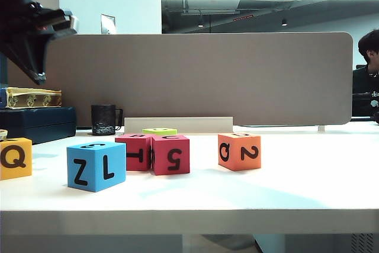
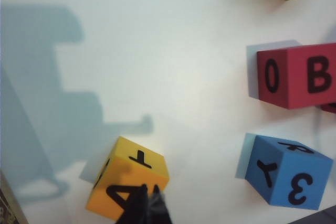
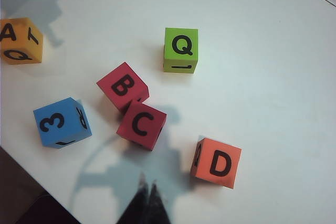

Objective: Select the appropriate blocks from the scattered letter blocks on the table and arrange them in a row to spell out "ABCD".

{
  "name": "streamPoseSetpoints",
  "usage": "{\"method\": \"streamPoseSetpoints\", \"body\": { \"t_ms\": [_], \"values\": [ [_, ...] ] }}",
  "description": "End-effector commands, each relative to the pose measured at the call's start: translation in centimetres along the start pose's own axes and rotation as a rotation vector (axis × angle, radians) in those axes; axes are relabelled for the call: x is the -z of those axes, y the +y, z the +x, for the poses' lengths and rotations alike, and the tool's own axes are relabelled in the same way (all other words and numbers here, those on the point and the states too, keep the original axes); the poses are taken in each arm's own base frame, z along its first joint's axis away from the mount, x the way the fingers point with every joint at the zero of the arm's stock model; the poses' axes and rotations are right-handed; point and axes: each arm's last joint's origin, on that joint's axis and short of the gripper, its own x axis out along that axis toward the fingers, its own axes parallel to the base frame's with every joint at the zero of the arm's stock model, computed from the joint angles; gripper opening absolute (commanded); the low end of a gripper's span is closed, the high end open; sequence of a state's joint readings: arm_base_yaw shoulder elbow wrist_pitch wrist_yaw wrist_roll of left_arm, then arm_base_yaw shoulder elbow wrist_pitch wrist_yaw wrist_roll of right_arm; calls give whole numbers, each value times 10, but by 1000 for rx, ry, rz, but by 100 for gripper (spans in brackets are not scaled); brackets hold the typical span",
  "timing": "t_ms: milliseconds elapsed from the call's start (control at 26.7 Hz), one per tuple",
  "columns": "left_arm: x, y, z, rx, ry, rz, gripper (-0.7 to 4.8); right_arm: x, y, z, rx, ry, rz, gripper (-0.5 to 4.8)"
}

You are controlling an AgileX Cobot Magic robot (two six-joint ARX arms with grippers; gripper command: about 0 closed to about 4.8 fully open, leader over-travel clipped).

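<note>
The scattered letter blocks lie on the white table (image 1: 296, 188). The yellow-orange cube (image 1: 15, 158) sits far left, its A face up (image 2: 128, 174). The red B cube (image 3: 122, 86) touches the pink-red C cube (image 3: 142, 125) near the middle. The orange D cube (image 3: 216, 162) stands apart to the right. A blue cube (image 1: 96, 165) and a lime-green cube (image 3: 181, 50) lie among them. My left gripper (image 2: 149, 188) hangs shut and empty, high over the yellow-orange cube. My right gripper (image 3: 147, 184) is also shut and empty, high above the table between the C and D cubes.
A black mug (image 1: 104, 119) and a dark box stack (image 1: 35, 124) stand at the back left. A beige partition (image 1: 201, 78) closes off the rear. The left arm (image 1: 35, 22) hangs at the upper left of the exterior view. A person (image 1: 370, 57) sits behind the partition at far right.
</note>
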State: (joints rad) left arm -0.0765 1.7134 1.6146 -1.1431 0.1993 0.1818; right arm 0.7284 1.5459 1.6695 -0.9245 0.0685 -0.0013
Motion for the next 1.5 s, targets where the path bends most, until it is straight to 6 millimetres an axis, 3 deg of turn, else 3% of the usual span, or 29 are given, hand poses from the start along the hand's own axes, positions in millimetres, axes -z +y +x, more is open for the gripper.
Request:
{"method": "streamPoseSetpoints", "body": {
  "t_ms": [37,225,412,487,787,975,1124,1237,1499],
  "values": [
    [14,-4,-12,-16,-107,-6,-5,-2,0,-3,5,-18,-1,-4],
    [59,-16,-32,-57,-289,15,-5,-1,0,-3,-16,-7,1,-4],
    [88,-20,-35,-141,-314,-6,-5,0,7,-3,-61,3,-13,-4],
    [99,-21,-29,-136,-294,-23,-5,1,14,-4,-75,3,-28,-4],
    [112,-16,6,-124,-255,-89,3,1,22,-5,-94,2,-47,-4],
    [107,-13,16,-129,-249,-34,162,0,22,-5,-94,-1,-46,-4],
    [103,-10,26,-130,-221,21,371,0,22,-5,-94,-1,-46,-4],
    [101,-9,31,-134,-206,65,408,0,21,-5,-94,-2,-46,-4],
    [95,-4,47,-143,-169,211,409,0,22,-5,-94,-5,-46,-4]
  ]
}}
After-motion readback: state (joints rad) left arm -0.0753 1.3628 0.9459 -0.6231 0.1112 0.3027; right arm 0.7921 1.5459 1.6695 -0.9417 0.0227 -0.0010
